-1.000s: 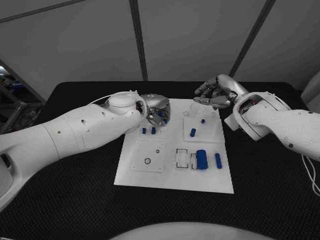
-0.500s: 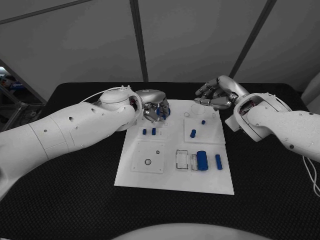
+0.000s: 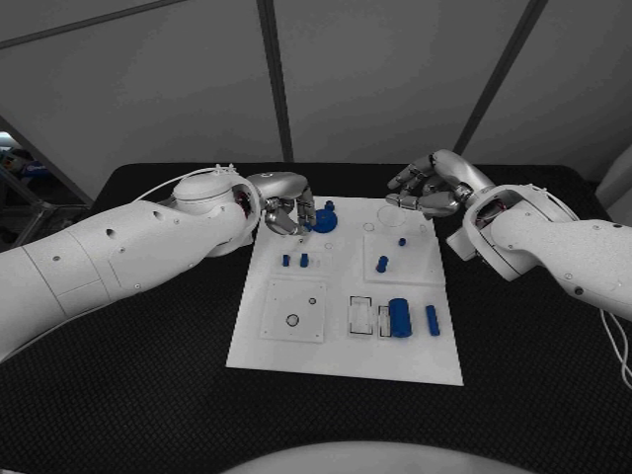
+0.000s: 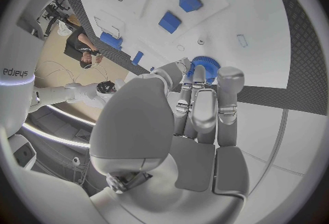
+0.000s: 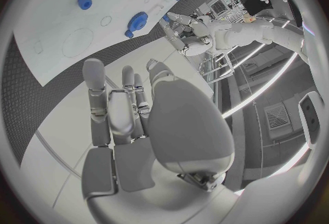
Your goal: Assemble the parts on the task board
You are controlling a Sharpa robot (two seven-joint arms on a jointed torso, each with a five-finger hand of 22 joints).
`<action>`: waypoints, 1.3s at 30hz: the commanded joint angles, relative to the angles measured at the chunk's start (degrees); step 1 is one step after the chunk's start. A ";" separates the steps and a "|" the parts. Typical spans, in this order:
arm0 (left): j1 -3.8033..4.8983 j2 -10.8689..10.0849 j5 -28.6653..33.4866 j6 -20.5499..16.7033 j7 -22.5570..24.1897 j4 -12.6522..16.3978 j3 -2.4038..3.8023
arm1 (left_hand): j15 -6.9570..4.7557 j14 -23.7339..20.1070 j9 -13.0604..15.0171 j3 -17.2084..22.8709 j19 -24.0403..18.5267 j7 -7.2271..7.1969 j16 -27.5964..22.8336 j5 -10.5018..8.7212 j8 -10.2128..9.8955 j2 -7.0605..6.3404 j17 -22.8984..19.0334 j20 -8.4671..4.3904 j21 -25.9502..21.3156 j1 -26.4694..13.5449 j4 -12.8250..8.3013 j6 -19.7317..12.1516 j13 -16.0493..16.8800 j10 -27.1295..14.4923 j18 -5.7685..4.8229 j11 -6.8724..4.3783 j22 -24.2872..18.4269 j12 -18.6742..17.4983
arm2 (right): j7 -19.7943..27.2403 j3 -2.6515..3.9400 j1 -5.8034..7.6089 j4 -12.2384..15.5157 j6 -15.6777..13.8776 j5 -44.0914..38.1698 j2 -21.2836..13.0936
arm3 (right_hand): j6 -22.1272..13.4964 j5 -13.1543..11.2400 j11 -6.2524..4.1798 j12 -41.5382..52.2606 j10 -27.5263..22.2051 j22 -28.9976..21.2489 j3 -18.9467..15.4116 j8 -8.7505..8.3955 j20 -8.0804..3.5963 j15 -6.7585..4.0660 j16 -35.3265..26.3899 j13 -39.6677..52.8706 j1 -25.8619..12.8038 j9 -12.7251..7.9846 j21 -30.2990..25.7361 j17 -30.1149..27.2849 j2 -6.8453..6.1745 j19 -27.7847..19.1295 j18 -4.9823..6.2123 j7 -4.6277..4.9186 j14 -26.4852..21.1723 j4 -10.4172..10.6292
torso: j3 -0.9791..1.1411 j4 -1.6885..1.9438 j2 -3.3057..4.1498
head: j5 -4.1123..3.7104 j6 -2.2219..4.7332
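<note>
The blue gear [image 3: 325, 221] sat on the board beside the left hand's fingertips, near the board's [image 3: 345, 346] far edge. The right hand [image 3: 428, 188] hung nearby, fingers curled, holding nothing.

The head camera looked down from above the robot's front onto the black table [image 3: 145, 395], with the board [image 3: 348, 351] in the middle and both arms entering from the sides. The left wrist camera sat close behind the left hand [image 4: 199, 119], facing along its fingers toward the board [image 4: 226, 10] and a blue gear [image 4: 203, 66] by the fingertips. The right wrist camera sat close behind the right hand [image 5: 137, 125], facing the board [image 5: 62, 21] from the opposite side. All three views shared the board and the gear [image 3: 325, 220] [image 5: 139, 20]; the right wrist view also caught the left hand [image 5: 180, 29].
</note>
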 commanded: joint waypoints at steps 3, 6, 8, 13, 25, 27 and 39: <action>-0.06 -0.32 0.81 0.65 -0.54 0.03 0.05 | -0.03 0.40 0.08 0.36 0.15 -0.13 0.14 -0.32 -0.39 -0.07 -0.13 0.11 0.14 -0.69 -0.10 0.46 0.08 0.42 -3.60 0.00 2.89 -0.37 | 0.41 0.03 0.02 0.09 -0.20 -0.16 -0.01 | 0.33 0.18 -0.04 -0.26 0.29 -0.05 0.18 -0.36 0.23 0.06 -0.26 -0.05 -0.11 -0.09 -0.20 -0.04 -0.44 -0.12 0.73 0.09 -0.11 0.02 | -0.07 -0.05 0.01 | 0.17 0.01; -0.20 -0.42 0.83 0.81 -0.62 -0.22 0.03 | -0.03 0.40 0.08 0.37 0.12 -0.13 0.14 -0.32 -0.40 -0.07 -0.14 0.12 0.03 -0.71 -0.11 0.48 0.08 0.44 -3.58 0.00 2.87 -0.40 | 0.43 0.03 -0.10 0.12 -0.20 -0.16 -0.05 | 0.32 0.19 -0.04 -0.30 0.31 -0.15 0.20 -0.36 0.23 0.06 -0.33 -0.11 -0.10 -0.09 -0.27 -0.11 -0.45 -0.16 0.75 0.09 -0.13 0.01 | -0.04 -0.12 0.02 | 0.30 0.01; -0.36 -0.51 0.82 0.90 -0.60 -0.51 0.02 | -0.03 0.37 0.08 0.38 0.08 -0.14 0.10 -0.32 -0.41 -0.07 -0.24 0.12 -0.11 -0.70 -0.13 0.50 0.08 0.46 -3.56 -0.01 2.84 -0.42 | 0.44 0.03 -0.16 0.15 -0.20 -0.16 -0.08 | 0.32 0.19 -0.04 -0.30 0.31 -0.15 0.20 -0.36 0.23 0.06 -0.33 -0.11 -0.10 -0.09 -0.27 -0.11 -0.45 -0.16 0.75 0.09 -0.13 0.01 | -0.03 -0.11 0.02 | 0.32 -0.01; -0.64 -0.62 0.82 1.02 -0.55 -0.73 0.00 | -0.03 0.37 0.08 0.38 0.08 -0.14 0.10 -0.32 -0.41 -0.07 -0.24 0.12 -0.11 -0.70 -0.13 0.50 0.08 0.46 -3.56 -0.01 2.84 -0.42 | 0.45 0.03 -0.22 0.14 -0.21 -0.16 -0.10 | 0.32 0.19 -0.04 -0.30 0.31 -0.15 0.20 -0.36 0.23 0.06 -0.33 -0.11 -0.10 -0.09 -0.27 -0.11 -0.45 -0.16 0.75 0.09 -0.13 0.01 | -0.03 -0.02 0.05 | 0.27 -0.01; -1.08 -0.48 0.82 1.68 -0.39 -1.09 -0.08 | -0.03 0.34 0.08 0.41 0.06 -0.14 0.06 -0.31 -0.43 -0.07 -0.35 0.12 -0.17 -0.72 -0.16 0.53 0.08 0.50 -3.54 -0.01 2.85 -0.49 | 0.47 0.03 -0.27 0.12 -0.19 -0.16 -0.05 | 0.32 0.19 -0.04 -0.30 0.31 -0.15 0.20 -0.36 0.23 0.06 -0.33 -0.11 -0.10 -0.09 -0.27 -0.11 -0.45 -0.16 0.75 0.09 -0.13 0.01 | 0.02 -0.09 0.06 | 0.43 -0.13; -1.20 -0.39 0.82 1.81 -0.36 -1.14 -0.09 | -0.03 0.34 0.08 0.41 0.06 -0.14 0.06 -0.31 -0.43 -0.07 -0.35 0.12 -0.17 -0.72 -0.16 0.53 0.08 0.50 -3.54 -0.01 2.85 -0.49 | 0.47 0.03 -0.28 0.12 -0.19 -0.16 -0.05 | 0.32 0.19 -0.04 -0.30 0.31 -0.15 0.20 -0.36 0.23 0.06 -0.33 -0.11 -0.10 -0.09 -0.27 -0.11 -0.45 -0.16 0.75 0.09 -0.13 0.01 | 0.01 -0.09 0.05 | 0.41 -0.17; -1.43 0.22 0.17 3.57 -1.14 -1.45 -0.24 | -0.02 0.21 0.09 0.45 -0.05 -0.13 -0.13 -0.34 -0.47 -0.03 -0.81 0.13 -0.49 -0.80 -0.19 0.61 0.10 0.63 -3.49 -0.01 2.81 -0.62 | 0.46 0.03 -0.29 0.14 -0.20 -0.16 -0.12 | 0.32 0.19 -0.04 -0.30 0.31 -0.15 0.20 -0.36 0.23 0.06 -0.33 -0.11 -0.10 -0.09 -0.27 -0.11 -0.45 -0.16 0.75 0.09 -0.13 0.01 | 0.00 -0.12 0.05 | 0.44 -0.31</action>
